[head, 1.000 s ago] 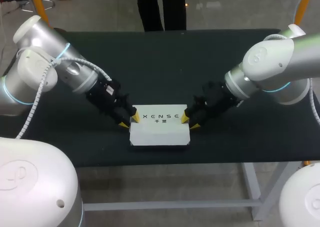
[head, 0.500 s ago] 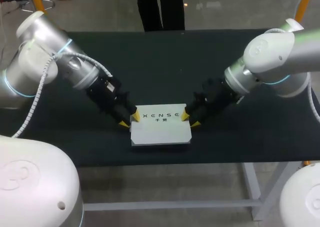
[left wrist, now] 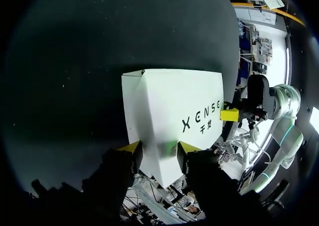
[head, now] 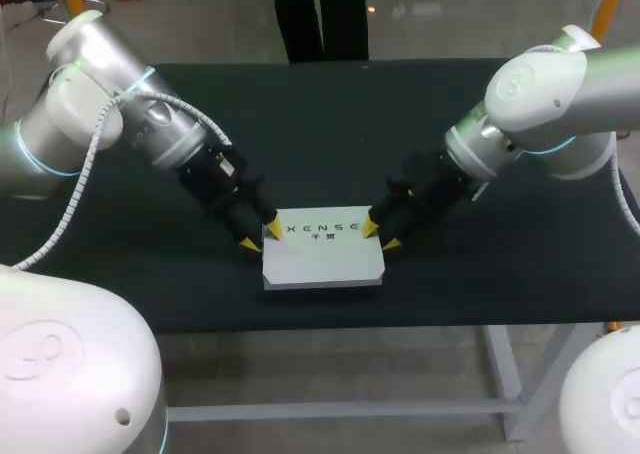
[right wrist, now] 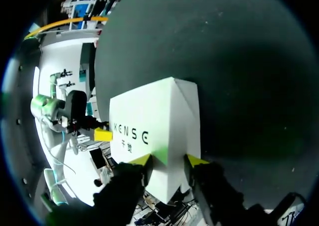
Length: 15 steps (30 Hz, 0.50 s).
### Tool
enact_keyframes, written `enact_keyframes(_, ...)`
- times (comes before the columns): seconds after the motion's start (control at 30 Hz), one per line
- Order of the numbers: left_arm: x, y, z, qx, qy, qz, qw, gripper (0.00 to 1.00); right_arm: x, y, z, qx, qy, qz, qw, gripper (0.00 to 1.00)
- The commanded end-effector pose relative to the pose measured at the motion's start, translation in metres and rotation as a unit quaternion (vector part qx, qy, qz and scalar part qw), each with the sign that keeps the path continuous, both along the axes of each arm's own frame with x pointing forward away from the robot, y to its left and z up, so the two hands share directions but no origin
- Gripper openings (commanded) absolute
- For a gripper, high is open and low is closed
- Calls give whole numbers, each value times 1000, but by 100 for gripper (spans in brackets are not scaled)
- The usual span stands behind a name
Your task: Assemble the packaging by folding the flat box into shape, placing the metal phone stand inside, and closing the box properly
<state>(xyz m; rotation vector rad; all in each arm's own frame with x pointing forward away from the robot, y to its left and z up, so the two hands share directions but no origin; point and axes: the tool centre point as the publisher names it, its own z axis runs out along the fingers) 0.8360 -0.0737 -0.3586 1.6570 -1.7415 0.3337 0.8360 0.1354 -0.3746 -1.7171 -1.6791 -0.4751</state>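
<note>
1. White box [head: 322, 259] lies on the black table [head: 320, 124], folded into shape, lid down, printed face up.
2. Left gripper [head: 260, 237] sits at one far corner of the box and right gripper [head: 380, 236] at the other. The box spans the gap between the two grippers.
3. Left wrist view: left gripper [left wrist: 159, 149] straddles the edge where the printed top meets the end wall. The box [left wrist: 169, 106] runs out ahead of the fingers. One yellow tip is against the end wall and the other is on the printed top. The fingers are spread and pinch that edge from two sides.
4. Same view: a yellow tip of the right gripper [left wrist: 229, 115] touches the far end of the box, off to the right of the left gripper.
5. Right wrist view: right gripper [right wrist: 168, 160] has the same posture. The box [right wrist: 149, 121] edge is wedged between its spread fingers, with one tip on the printed top and one on the end wall.
6. Same view: a tip of the left gripper [right wrist: 103, 134] rests against the opposite end of the box, off to the left of the right gripper.
</note>
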Motion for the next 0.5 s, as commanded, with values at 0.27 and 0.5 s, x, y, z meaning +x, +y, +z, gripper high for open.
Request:
enact_keyframes(0.27, 3, -3, 2, 7, 17, -4, 1000, 49, 5, 3, 3, -1, 13, 7, 1000, 45)
enact_keyframes(0.5, 3, -3, 7, 13, 25, -3, 1000, 48, 6, 1, 7, -1, 25, 10, 1000, 45)
